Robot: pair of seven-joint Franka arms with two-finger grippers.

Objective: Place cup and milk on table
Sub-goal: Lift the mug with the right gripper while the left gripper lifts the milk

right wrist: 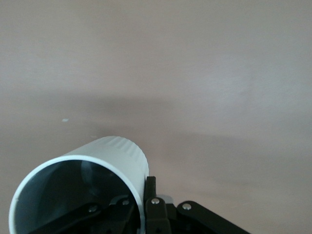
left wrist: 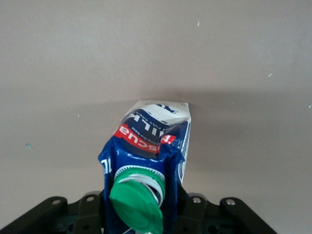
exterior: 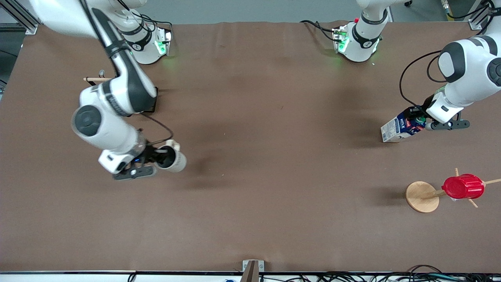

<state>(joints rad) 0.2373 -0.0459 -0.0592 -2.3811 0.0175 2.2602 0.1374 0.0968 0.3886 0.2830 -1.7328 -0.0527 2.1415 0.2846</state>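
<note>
Both arms loaded, nothing set down yet

Right gripper (exterior: 155,161) pinches the cup (exterior: 171,158) rim; left gripper (exterior: 418,122) squeezes the milk (exterior: 400,128) top, both above the table (exterior: 266,117) — lower straight, release gently.

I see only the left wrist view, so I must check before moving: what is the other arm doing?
Observer: The right end effector is shut on the rim of the cup, over the table toward the right arm's end.
Operator: Is something standing near the milk?
Observer: Yes. A red cup sits on a wooden stand, nearer to the front camera than the milk.
</note>
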